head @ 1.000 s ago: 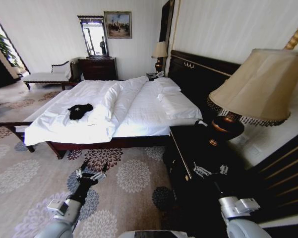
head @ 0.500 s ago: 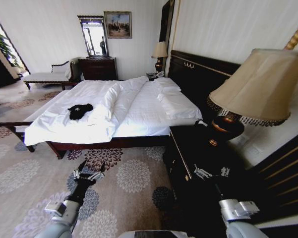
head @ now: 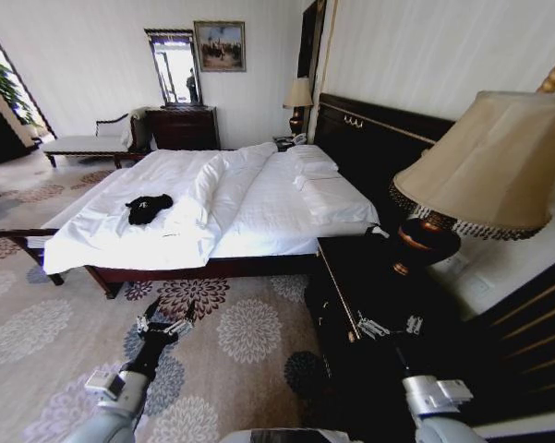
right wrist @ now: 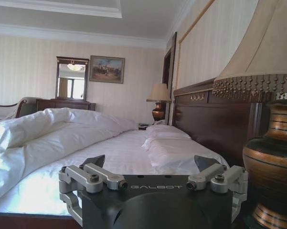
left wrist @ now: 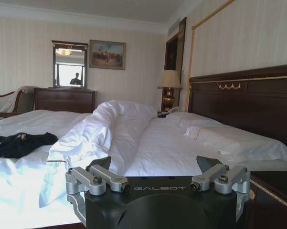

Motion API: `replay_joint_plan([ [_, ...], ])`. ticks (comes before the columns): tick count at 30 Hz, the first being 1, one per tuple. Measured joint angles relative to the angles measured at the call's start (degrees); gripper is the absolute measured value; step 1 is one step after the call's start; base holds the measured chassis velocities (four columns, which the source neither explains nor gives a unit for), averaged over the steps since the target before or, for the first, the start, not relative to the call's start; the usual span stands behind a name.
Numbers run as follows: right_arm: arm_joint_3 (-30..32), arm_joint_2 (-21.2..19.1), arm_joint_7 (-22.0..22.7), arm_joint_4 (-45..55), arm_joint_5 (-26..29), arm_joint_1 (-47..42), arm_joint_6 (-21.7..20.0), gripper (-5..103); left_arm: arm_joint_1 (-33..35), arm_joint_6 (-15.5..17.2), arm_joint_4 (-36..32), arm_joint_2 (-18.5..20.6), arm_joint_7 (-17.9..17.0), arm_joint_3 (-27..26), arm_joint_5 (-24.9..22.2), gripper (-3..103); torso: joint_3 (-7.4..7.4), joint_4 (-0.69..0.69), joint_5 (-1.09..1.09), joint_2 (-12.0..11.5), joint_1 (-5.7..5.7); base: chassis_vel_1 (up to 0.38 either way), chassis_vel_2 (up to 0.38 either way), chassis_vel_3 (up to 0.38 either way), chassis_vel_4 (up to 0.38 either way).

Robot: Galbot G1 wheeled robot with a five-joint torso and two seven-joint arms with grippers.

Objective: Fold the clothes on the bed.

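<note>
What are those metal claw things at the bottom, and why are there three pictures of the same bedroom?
Those belong to a robot on wheels with two arms. One camera sits on its head and looks down at the room. The other two sit on its wrists, so each shows its own end effector up close: the left end effector and the right end effector. Both are open and hold nothing. On the bed lies a crumpled black T-shirt, waiting to be folded. The robot stands on the carpet, beside the bed.
</note>
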Motion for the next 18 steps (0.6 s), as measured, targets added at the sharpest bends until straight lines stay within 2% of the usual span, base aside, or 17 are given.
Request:
replay_joint_plan([
  [10, -1.09, 0.51, 0.24, -0.75, -0.08, 0.18, 0.02, 100, 1.65, -1.17, 0.04, -0.57, -0.01, -0.24, 0.71, 100, 0.00, -0.01, 0.00, 0.00, 0.00, -0.120, 0.099, 0.120, -0.105],
  [18, -2.66, 1.25, 0.36, -1.45, -1.34, 0.21, 0.06, 100, 2.72, -1.66, 0.15, -2.15, 0.96, -2.44, 0.80, 100, 0.01, 0.00, 0.00, 0.00, 0.00, -0.148, 0.128, 0.156, -0.128],
])
